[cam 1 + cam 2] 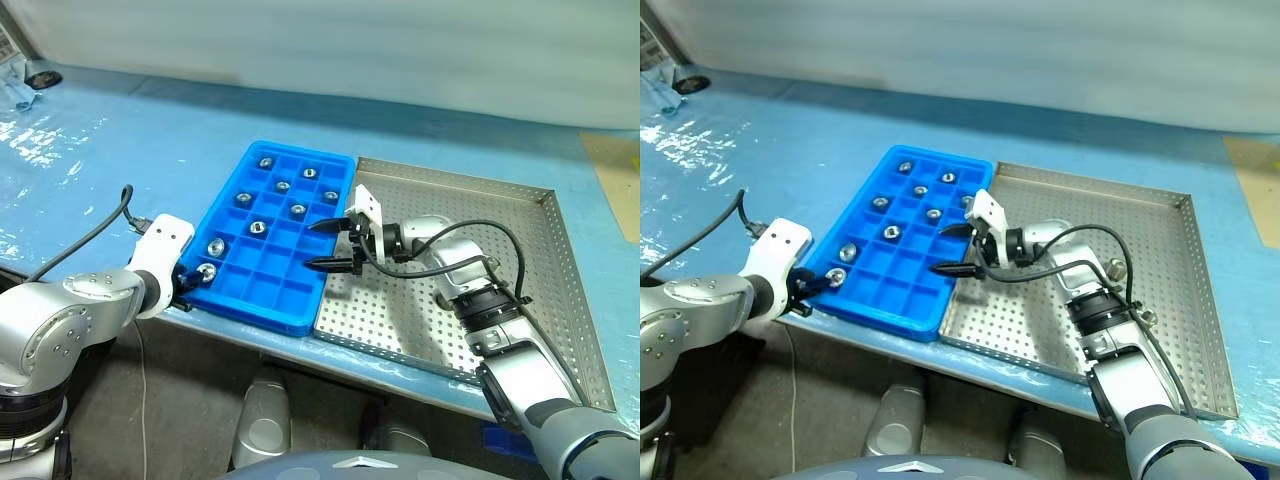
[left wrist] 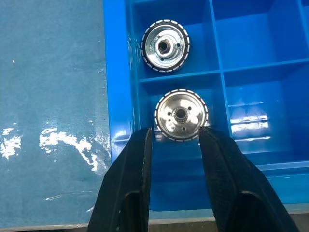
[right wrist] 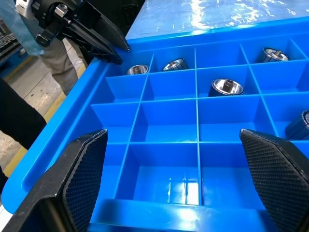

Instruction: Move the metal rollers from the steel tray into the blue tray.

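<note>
The blue tray (image 1: 281, 291) lies left of the steel tray (image 1: 520, 230), their sides touching. Several metal rollers (image 1: 298, 210) sit one to a compartment in the blue tray. My left gripper (image 1: 190, 278) is at the tray's near left corner, open, its fingers (image 2: 143, 145) apart just short of a roller (image 2: 181, 115) in the corner compartment, with nothing between them. My right gripper (image 1: 320, 246) hovers wide open and empty over the blue tray's right edge, pointing left across empty compartments (image 3: 166, 125). Two rollers (image 1: 1116, 268) lie on the steel tray beside my right forearm.
Both trays rest on a table under a blue cover (image 1: 150, 130), close to its front edge (image 1: 400, 370). A dark object (image 1: 42, 76) lies at the far left corner. A person's trouser leg (image 3: 53, 63) stands beyond the table, past my left gripper (image 3: 96, 38).
</note>
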